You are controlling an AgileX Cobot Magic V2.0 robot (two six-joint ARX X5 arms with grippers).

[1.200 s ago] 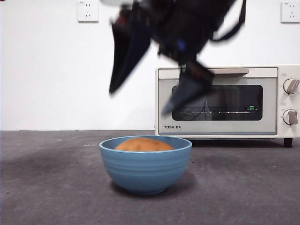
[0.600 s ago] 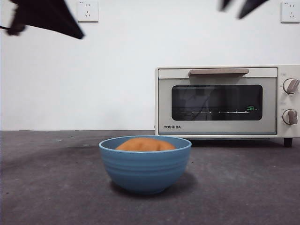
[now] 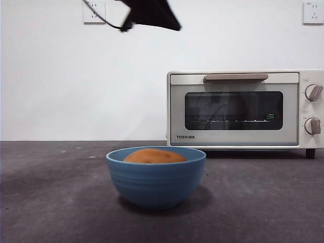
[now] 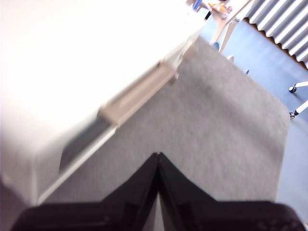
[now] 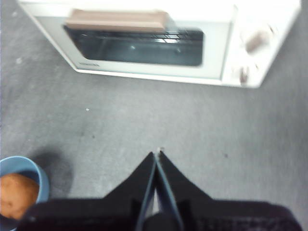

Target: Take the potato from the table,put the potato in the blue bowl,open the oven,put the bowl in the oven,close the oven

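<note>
The orange-brown potato lies inside the blue bowl, which stands on the dark grey table in front of the oven. The cream Toshiba oven sits behind at the right, its glass door closed and its beige handle up. My left gripper is shut and empty, high above the table close to the oven's handle; it shows as a dark shape at the front view's top. My right gripper is shut and empty, high above the table to the right of the bowl, out of the front view.
Two knobs sit on the oven's right side. A white wall with sockets rises behind the table. In the left wrist view the table's edge gives way to a blue floor.
The gripper that hung over the bowl one second ago rose out of the front view at the top right. The other dark arm came in at the top left and moved right toward the oven.
</note>
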